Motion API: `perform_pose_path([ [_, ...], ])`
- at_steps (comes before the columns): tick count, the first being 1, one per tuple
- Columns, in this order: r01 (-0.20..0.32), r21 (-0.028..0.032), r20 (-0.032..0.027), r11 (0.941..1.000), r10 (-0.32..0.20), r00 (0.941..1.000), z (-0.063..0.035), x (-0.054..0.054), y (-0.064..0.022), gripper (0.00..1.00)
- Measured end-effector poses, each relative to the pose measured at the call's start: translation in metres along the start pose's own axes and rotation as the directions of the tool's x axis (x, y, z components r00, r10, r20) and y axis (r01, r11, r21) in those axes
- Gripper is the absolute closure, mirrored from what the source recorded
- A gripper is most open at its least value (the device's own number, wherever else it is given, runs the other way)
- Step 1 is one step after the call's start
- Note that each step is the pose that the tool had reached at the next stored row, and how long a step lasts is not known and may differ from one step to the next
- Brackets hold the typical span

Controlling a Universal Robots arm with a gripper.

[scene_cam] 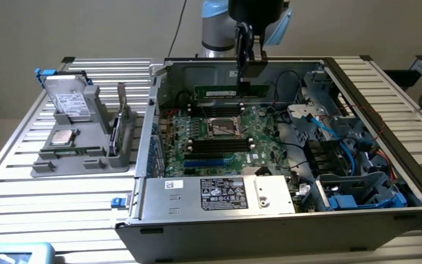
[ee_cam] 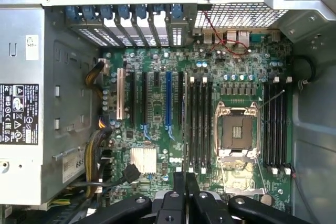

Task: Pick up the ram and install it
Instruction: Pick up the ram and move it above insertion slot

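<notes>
The ram (scene_cam: 229, 91), a slim green stick, hangs level over the back of the motherboard (scene_cam: 211, 137) inside the open computer case. My gripper (scene_cam: 249, 81) comes down from above and is shut on its upper edge. In the wrist view my gripper (ee_cam: 186, 182) is pressed together on a thin dark edge, the ram (ee_cam: 186, 178) seen end-on. Below it lie the black memory slots (ee_cam: 199, 124) beside the open processor socket (ee_cam: 236, 132). A second bank of slots (ee_cam: 275, 124) lies on the socket's other side.
The case walls (scene_cam: 156, 104) ring the board. A labelled power supply (scene_cam: 226, 192) fills the near side. Blue cables and drive cages (scene_cam: 343, 148) crowd the exterior view's right. A grey fixture (scene_cam: 86, 159) on the slatted table holds a hard drive (scene_cam: 72, 102) and a silver processor chip (scene_cam: 63, 137).
</notes>
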State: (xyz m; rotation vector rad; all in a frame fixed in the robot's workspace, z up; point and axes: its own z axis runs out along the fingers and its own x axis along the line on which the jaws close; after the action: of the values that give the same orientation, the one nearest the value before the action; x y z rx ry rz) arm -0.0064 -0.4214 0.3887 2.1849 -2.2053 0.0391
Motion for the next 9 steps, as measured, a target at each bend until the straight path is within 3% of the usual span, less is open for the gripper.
perform_pose_path([
  [9,-0.002,-0.0001,-0.0005,1.0000,0.002,1.0000,0.0002,-0.015,0.0001,0.87],
])
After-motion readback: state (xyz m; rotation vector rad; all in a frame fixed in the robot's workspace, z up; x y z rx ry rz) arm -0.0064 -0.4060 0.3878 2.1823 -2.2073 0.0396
